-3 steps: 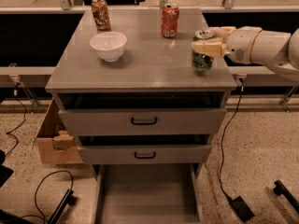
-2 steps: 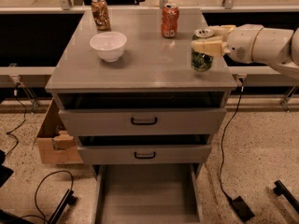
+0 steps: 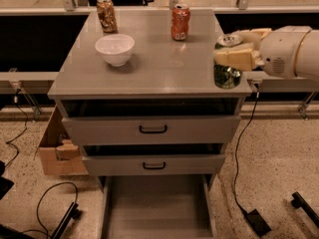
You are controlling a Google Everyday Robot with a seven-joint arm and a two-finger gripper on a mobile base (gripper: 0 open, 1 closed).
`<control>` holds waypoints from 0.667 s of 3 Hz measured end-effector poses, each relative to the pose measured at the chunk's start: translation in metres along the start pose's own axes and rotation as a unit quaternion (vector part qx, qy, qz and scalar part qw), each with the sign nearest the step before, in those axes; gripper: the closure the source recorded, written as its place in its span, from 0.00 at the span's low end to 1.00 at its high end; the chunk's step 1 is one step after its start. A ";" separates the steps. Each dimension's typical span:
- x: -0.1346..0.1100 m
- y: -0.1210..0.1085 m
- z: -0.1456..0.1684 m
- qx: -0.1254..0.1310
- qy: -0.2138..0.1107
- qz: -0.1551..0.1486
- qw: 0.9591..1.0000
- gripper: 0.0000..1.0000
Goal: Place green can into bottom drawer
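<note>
The green can (image 3: 227, 75) is held upright in the air above the right front corner of the grey cabinet's top (image 3: 149, 66), silver top showing. My gripper (image 3: 238, 55) reaches in from the right and is shut on the can, cream fingers (image 3: 235, 58) wrapped around its middle. The can's base is above the top. The bottom drawer (image 3: 158, 208) is pulled out below, a shallow grey tray with a plain floor.
A white bowl (image 3: 115, 49), a brown-gold patterned can (image 3: 106, 14) and an orange-red can (image 3: 180, 22) stand on the cabinet top. Two upper drawers with black handles (image 3: 153, 129) are slightly ajar. A cardboard box (image 3: 56, 151) and cables (image 3: 55, 208) lie on the floor at left.
The gripper, holding the green can, has shifted slightly toward the right front corner of the top. Nothing else has moved.
</note>
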State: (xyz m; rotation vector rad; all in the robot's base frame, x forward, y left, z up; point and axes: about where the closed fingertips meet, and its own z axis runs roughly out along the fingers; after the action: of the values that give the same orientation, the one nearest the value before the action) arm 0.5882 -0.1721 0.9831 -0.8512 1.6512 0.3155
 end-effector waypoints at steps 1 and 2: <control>0.003 0.042 -0.016 0.004 0.001 0.009 1.000 1.00; 0.028 0.086 0.000 0.000 -0.008 0.018 1.000 1.00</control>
State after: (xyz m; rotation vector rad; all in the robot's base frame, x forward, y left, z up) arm 0.5286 -0.1225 0.9367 -0.8183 1.6525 0.3467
